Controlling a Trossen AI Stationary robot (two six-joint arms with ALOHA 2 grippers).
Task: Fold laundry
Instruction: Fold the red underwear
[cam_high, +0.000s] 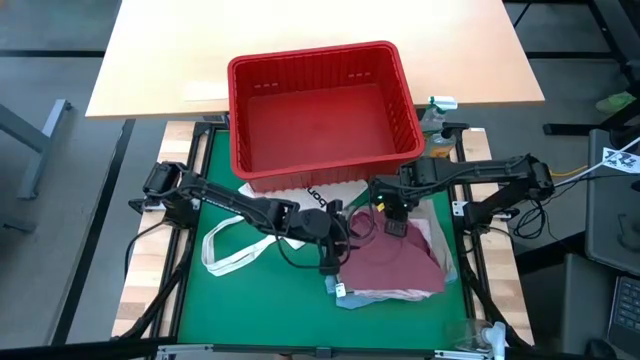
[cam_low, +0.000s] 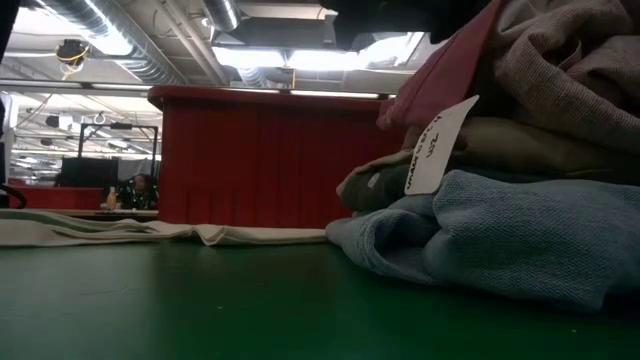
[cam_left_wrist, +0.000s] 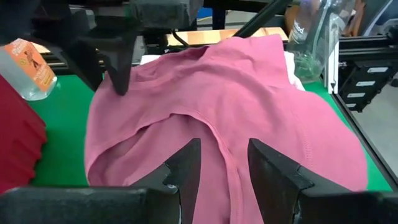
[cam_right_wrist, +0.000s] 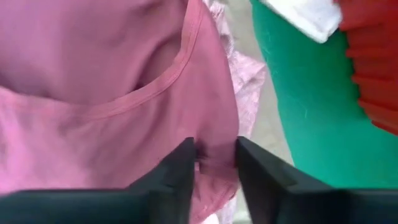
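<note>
The folding is well along, I think. The laundry (cam_high: 392, 268) lies in a layered stack on the green table (cam_high: 190, 290), just in front of the red basket (cam_high: 320, 105), and the lower pieces look folded. The maroon shirt (cam_high: 390, 262) sits on top, fairly flat and smooth. The right gripper (cam_right_wrist: 216, 160) is closing on the shirt near its neck hole. The left gripper (cam_left_wrist: 224, 163) rests at the shirt's edge with its fingers a little apart (a ridge of cloth runs between them, not gripped). All the other clothes below are already folded.
</note>
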